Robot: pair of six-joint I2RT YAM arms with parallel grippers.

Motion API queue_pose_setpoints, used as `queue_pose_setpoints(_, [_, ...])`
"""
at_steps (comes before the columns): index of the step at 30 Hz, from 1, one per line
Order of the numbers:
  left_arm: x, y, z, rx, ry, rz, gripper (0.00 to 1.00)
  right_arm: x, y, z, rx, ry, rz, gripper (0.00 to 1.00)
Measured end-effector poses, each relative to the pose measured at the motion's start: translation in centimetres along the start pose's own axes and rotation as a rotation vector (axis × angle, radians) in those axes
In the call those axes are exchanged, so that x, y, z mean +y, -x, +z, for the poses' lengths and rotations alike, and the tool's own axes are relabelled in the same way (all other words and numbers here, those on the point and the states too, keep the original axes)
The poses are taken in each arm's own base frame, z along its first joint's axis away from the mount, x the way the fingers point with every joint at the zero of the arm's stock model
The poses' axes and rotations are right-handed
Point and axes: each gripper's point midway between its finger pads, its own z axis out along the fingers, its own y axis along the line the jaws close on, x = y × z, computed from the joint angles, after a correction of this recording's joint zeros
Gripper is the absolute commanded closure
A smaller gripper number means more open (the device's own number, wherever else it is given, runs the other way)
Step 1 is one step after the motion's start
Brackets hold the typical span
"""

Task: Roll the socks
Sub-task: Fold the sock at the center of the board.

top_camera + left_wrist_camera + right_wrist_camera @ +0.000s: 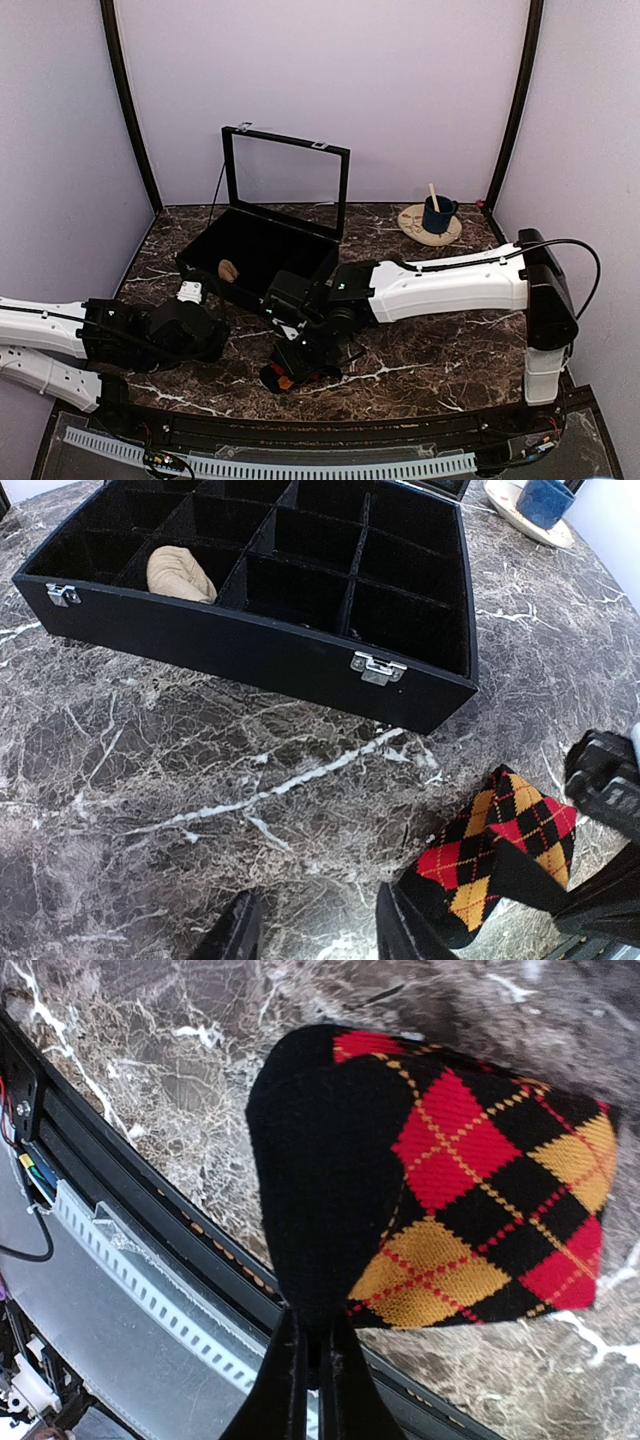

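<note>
**Argyle socks pinched at the near edge of the marble table**

On the left, the left gripper (186, 331) hovers low over the glossy dark-brown marble table (430, 350), whose surface is crossed by white veins. Its two black fingers (243, 932) stand apart with nothing between them.

Beyond it sits a matte black rectangular box (255, 250), divided by thin black walls into square compartments. Its lid (287, 177) stands upright, a black frame around a clear panel. Two small silver metal clasps (376, 667) are fixed to the front wall. A soft, rounded tan fabric bundle (180, 573) lies in the near row, second compartment from the left as the left wrist camera sees it.

In front of the box, close to the table's near edge, are the socks (450, 1180): soft knitted fabric, black with red and yellow-orange argyle diamonds crossed by fine stitched lines. They form a flat, folded shape with a rounded plain black end. The right gripper (310, 1375) has its narrow black fingers pressed together, clamped on that black end.

At the far right stands a dark blue mug (437, 215) holding a pale wooden stick, on a round tan plate (415, 232); the marks on the plate are too small to read
</note>
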Motion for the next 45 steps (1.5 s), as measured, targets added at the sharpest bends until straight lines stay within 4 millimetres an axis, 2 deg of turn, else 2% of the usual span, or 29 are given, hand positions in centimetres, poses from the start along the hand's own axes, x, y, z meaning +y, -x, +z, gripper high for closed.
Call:
queue_pose_setpoints(6, [0.4, -0.3, -0.2, 0.009, -0.004, -0.003, 0.59, 1.0, 0.1, 1.6, 0.022, 0.008, -0.011, 1.00])
queue_pose_setpoints(15, [0.3, -0.5, -0.2, 0.020, -0.009, -0.001, 0.59, 1.1, 0.0, 3.7, 0.041, -0.001, -0.012, 1.00])
queue_pose_setpoints(18, [0.2, -0.6, -0.2, 0.025, -0.011, 0.000, 0.59, 1.4, 0.3, 4.5, 0.041, 0.003, -0.011, 0.92])
queue_pose_setpoints(22, [0.2, -0.8, -0.1, 0.034, -0.009, 0.005, 0.59, 1.5, 0.3, 5.2, 0.050, 0.007, -0.002, 0.69])
queue_pose_setpoints(23, [0.2, -0.9, 0.0, 0.036, -0.008, 0.007, 0.59, 1.6, 0.4, 5.3, 0.052, 0.010, -0.008, 0.53])
queue_pose_setpoints(25, [0.2, -1.0, 0.1, 0.042, -0.006, 0.010, 0.59, 1.9, 0.6, 5.4, 0.048, 0.020, -0.008, 0.03])
queue_pose_setpoints(26, [0.2, -1.1, 0.2, 0.046, -0.004, 0.013, 0.59, 2.0, 0.7, 5.3, 0.045, 0.023, -0.006, 0.00])
queue_pose_setpoints(32, [-0.1, -1.8, 0.9, 0.065, 0.010, 0.029, 0.59, 2.6, 1.4, 4.6, 0.019, 0.039, -0.025, 0.00])
queue_pose_setpoints(35, [-0.3, -2.2, 1.5, 0.079, 0.025, 0.051, 0.59, 2.6, 1.7, 3.4, -0.001, 0.034, -0.032, 0.00])
queue_pose_setpoints(39, [-1.0, -2.6, 2.4, 0.098, 0.040, 0.083, 0.59, 2.2, 1.7, 0.5, -0.044, 0.034, -0.041, 0.00])
queue_pose_setpoints(45, [-3.3, -1.7, 3.1, 0.088, 0.013, 0.102, 0.60, 0.8, 1.6, -4.2, -0.131, 0.015, -0.064, 0.00])
